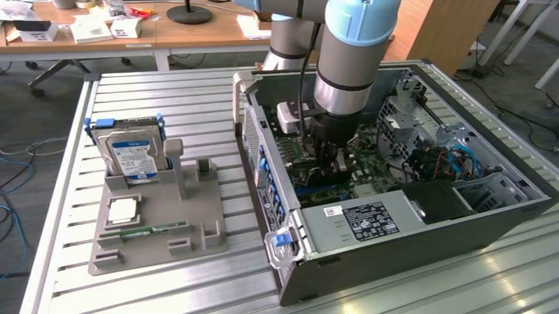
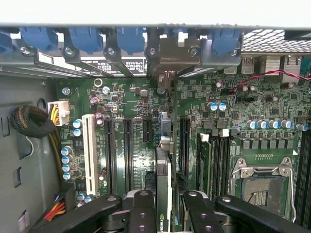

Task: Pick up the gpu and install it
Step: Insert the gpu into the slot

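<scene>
Materials and finishes, open computer case on slatted bench

We note the table (image 1: 175, 85) as ribbed bare aluminium, satin with soft glare; the computer case (image 1: 489, 226) is matt dark-grey sheet metal with blue plastic latches (image 2: 87, 39). The motherboard (image 2: 141, 102) looks glossy green, its white slot (image 2: 89, 145) smooth plastic. The gpu (image 2: 164, 189) shows a dull metallic edge (seen edge-on, board face hidden) between the gripper (image 2: 163, 211) fingers (image 2: 143, 208), matt black. The holder (image 1: 157, 222) is matt grey plastic; the hard drive (image 1: 131, 154) shiny metal with a paper label; the desk (image 1: 192, 33) smooth wood.
</scene>
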{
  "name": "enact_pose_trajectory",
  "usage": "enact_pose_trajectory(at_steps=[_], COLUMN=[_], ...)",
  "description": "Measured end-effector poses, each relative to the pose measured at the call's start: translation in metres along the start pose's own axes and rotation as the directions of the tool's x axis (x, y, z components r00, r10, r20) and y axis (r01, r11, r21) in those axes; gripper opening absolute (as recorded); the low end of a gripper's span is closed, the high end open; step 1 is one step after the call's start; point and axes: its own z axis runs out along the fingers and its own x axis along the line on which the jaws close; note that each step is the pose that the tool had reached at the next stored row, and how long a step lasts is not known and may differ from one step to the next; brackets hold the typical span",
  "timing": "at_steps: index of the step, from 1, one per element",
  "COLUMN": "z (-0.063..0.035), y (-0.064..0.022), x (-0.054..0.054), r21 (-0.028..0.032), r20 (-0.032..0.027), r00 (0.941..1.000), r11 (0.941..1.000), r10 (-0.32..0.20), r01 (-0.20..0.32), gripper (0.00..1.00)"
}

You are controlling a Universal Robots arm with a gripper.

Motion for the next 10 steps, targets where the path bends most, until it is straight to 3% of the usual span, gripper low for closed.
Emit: enact_pose_trajectory(at_steps=[10], z=[0.0009], y=[0.0005], x=[0.0001], r21=[0.0002], r20=[-0.0002], r00=[1.0000], r11=[1.0000], r10=[0.000], r01=[0.000], gripper=[0.26])
